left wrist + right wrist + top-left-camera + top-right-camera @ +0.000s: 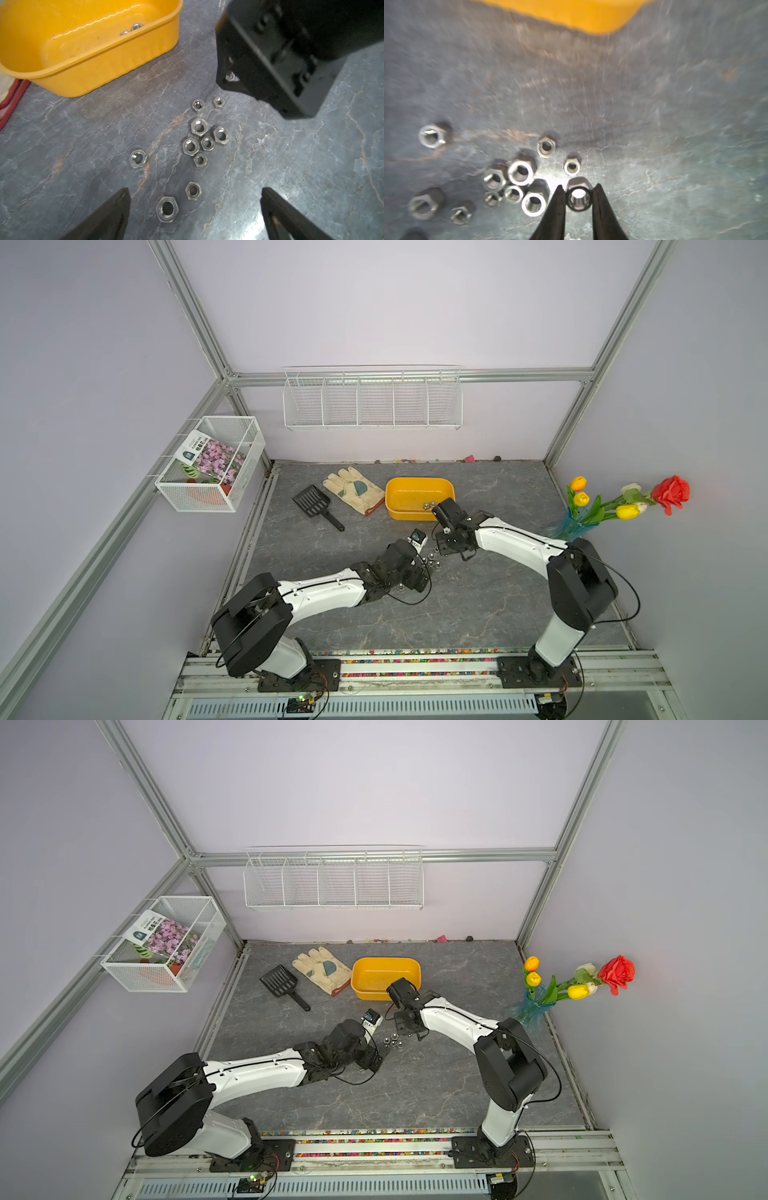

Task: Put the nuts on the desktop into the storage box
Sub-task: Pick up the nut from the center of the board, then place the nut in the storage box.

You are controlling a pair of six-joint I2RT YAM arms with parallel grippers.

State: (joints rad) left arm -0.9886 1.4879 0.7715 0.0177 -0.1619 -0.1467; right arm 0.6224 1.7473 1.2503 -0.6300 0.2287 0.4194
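Note:
Several small silver nuts [199, 141] lie in a loose cluster on the dark grey marbled desktop [291, 166], in front of the yellow storage box [104, 70]. Both top views show the cluster [432, 562] [394, 1042] between the two grippers. Two nuts [136, 28] lie inside the box [419, 481]. My left gripper [194, 189] is open wide and low over the near end of the cluster, with two nuts lying between its fingers. My right gripper [579, 185] is shut on one nut [579, 199], pinched between both fingertips beside the cluster.
A cream work glove [353, 489] and a black slotted scoop [316, 504] lie left of the box. A blue vase of flowers [582, 518] stands at the right edge. A wire basket [212, 464] and wire rack [372, 400] hang on the walls. Coloured beads [415, 655] line the front rail.

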